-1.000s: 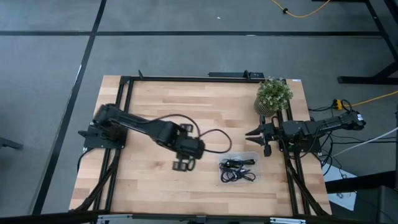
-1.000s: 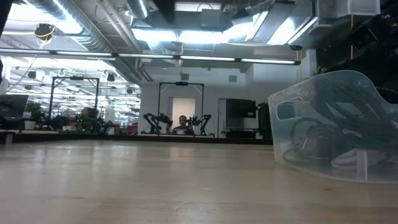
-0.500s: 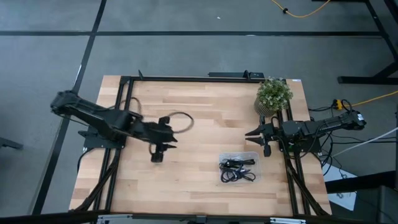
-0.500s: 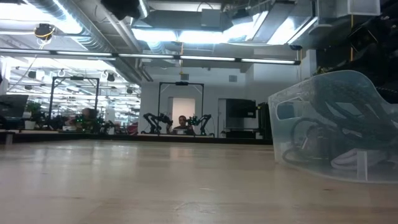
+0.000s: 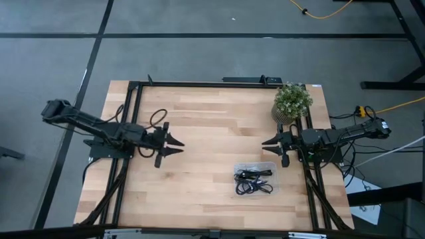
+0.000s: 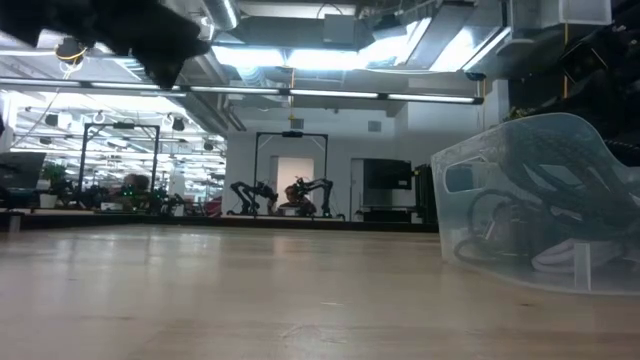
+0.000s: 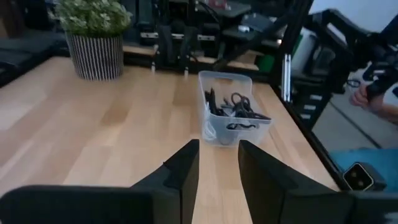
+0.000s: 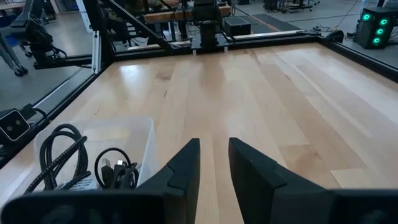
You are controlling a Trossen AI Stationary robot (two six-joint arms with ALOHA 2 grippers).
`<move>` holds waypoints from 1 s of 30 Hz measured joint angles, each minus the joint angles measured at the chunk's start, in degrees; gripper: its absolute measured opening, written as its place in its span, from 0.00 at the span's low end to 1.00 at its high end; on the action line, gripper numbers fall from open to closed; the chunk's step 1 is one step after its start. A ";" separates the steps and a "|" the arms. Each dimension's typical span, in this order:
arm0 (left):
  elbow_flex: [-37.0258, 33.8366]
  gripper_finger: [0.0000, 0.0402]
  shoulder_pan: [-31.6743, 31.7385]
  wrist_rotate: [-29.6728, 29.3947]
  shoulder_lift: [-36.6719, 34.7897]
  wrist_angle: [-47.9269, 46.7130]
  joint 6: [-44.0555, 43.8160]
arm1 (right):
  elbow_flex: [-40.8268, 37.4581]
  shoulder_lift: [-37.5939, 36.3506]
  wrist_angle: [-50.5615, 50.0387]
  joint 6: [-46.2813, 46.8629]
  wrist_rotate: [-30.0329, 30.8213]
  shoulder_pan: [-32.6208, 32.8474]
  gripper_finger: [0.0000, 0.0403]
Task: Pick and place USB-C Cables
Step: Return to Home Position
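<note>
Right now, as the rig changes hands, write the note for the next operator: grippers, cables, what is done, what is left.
Left gripper: jaws open, empty, near the left side of the table.
Right gripper: jaws open, empty, near the right side.
Cables: every one in view lies in the clear bin, front right of the table.
Done: placing looks finished.
Left: probably only to check that both arms are parked at home.

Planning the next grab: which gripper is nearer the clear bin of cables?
The right gripper, at the right edge of the table close to the transparent bin; the left gripper sits far off near the left edge.
</note>
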 joint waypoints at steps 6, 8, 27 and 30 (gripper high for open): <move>-8.61 0.26 1.70 0.01 -2.92 9.08 0.06 | 0.00 -0.02 0.02 0.00 0.00 0.00 0.22; -10.19 0.26 2.24 0.02 -3.78 9.08 -0.18 | 0.00 -0.02 0.02 -0.02 0.00 0.00 0.22; -21.22 0.26 3.45 -1.04 -18.35 6.73 2.62 | 0.00 0.00 0.02 -0.09 0.02 0.00 0.22; -21.22 0.26 3.57 -1.56 -19.85 6.54 5.57 | 0.00 0.00 0.03 -0.14 0.01 0.00 0.22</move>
